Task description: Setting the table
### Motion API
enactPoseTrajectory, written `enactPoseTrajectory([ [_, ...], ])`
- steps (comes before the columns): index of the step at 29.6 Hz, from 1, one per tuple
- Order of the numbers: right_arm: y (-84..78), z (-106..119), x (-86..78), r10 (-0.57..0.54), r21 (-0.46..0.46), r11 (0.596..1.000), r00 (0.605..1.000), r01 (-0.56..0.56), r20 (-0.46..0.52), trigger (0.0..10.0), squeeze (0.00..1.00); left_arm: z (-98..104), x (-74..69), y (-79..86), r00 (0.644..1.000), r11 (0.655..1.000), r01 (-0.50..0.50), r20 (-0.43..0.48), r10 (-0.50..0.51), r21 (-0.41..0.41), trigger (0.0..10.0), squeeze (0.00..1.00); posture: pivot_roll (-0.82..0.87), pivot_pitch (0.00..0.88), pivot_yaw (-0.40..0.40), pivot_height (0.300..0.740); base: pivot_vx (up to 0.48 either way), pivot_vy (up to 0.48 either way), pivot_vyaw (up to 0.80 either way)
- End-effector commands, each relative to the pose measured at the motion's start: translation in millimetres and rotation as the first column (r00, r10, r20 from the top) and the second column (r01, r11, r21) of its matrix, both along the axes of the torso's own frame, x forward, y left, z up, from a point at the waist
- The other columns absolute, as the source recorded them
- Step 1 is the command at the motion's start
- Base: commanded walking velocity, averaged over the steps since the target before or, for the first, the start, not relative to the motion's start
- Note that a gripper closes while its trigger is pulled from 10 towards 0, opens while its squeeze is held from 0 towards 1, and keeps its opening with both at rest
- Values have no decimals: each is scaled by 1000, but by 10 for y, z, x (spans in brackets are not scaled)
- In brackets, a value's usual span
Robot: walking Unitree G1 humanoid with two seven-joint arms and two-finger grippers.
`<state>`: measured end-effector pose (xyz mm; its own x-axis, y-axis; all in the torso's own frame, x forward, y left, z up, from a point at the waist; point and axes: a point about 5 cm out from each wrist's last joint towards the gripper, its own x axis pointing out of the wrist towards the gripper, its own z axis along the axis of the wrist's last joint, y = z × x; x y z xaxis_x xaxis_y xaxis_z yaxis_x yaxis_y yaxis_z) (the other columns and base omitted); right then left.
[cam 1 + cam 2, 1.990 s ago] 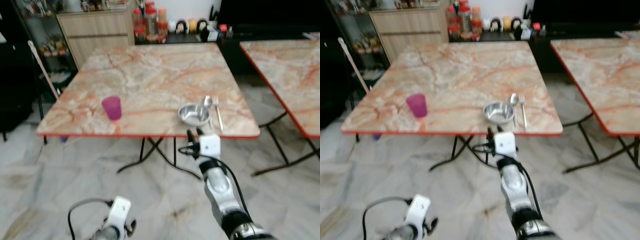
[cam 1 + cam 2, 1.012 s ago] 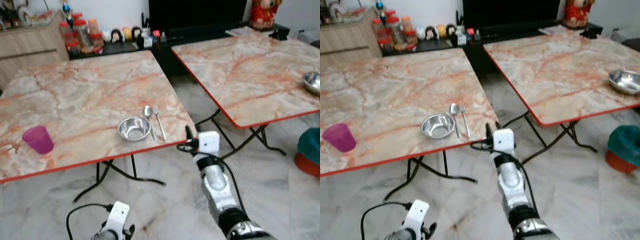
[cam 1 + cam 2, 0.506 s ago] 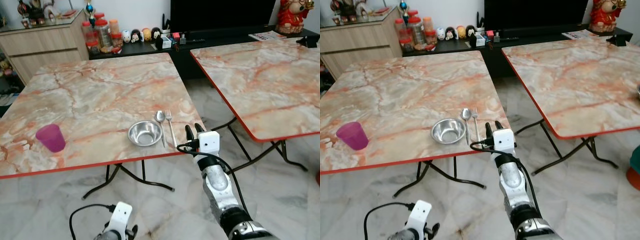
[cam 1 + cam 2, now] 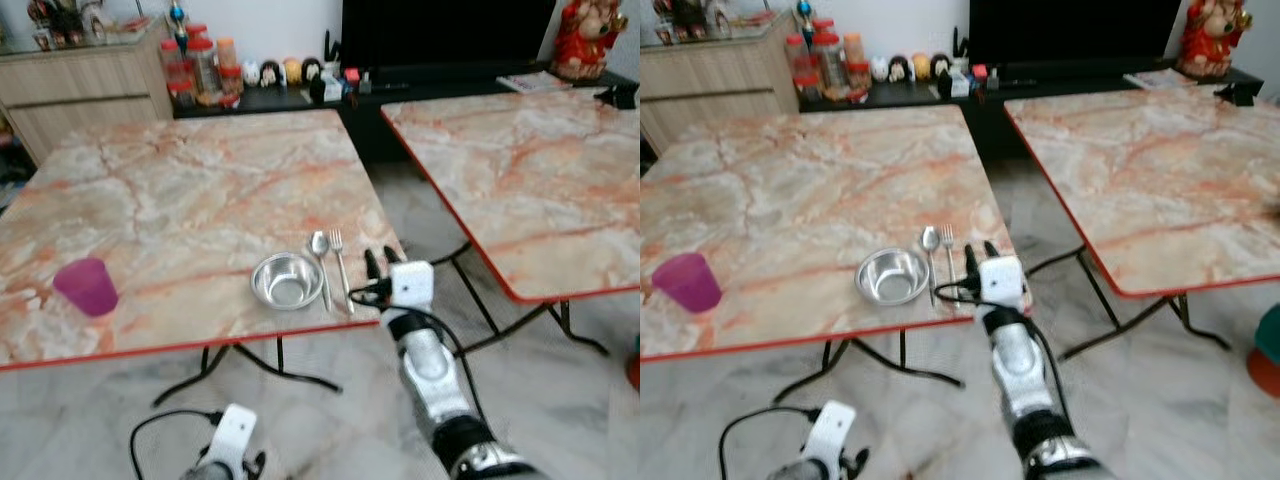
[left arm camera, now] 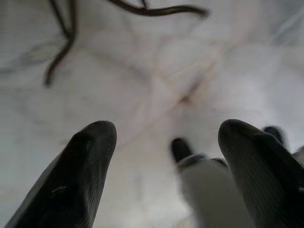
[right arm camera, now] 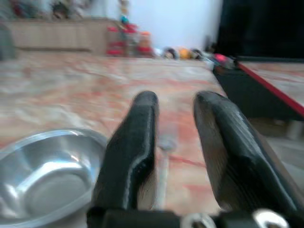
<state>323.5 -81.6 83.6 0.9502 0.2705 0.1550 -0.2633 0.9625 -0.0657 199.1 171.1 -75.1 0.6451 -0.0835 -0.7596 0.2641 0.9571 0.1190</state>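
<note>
I see a marble table (image 4: 180, 200) holding a bowl (image 4: 286, 280), spoon (image 4: 320, 250), fork (image 4: 340, 255) and cup (image 4: 86, 286); my right gripper (image 4: 380, 264) hovers at its edge, fingers apart, left gripper (image 5: 166, 171) spread over tiled floor (image 4: 560, 400)

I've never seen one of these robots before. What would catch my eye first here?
Probably the silver right arm reaching forward, its black two-fingered tool open at the near edge of a marble-patterned table. Just beyond it sits a steel bowl with a spoon and fork beside it, and a purple cup stands far to the left.
</note>
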Motion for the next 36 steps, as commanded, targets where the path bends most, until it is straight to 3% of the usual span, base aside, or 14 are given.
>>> enactPoseTrajectory([
  [1,-124,34,33,-35,-5,999,999,36,15,10000,0,-17,-21,-27,1000,1000,-14,-14,14,-4,10000,0,66,0,27,740,244,0,0],
  [6,-135,35,34,-42,-2,999,999,42,16,10000,0,-55,-102,53,998,998,-54,-37,55,17,10000,0,68,0,29,740,249,0,0],
  [30,-121,32,40,-41,-2,999,999,41,6,10000,0,-56,-103,48,997,998,-64,-35,65,14,10000,0,70,0,26,740,253,0,0],
  [36,-90,29,20,-19,-22,1000,1000,20,19,10000,0,-48,-92,38,997,997,-71,-25,71,-2,10000,0,68,0,26,740,0,0,694],
])
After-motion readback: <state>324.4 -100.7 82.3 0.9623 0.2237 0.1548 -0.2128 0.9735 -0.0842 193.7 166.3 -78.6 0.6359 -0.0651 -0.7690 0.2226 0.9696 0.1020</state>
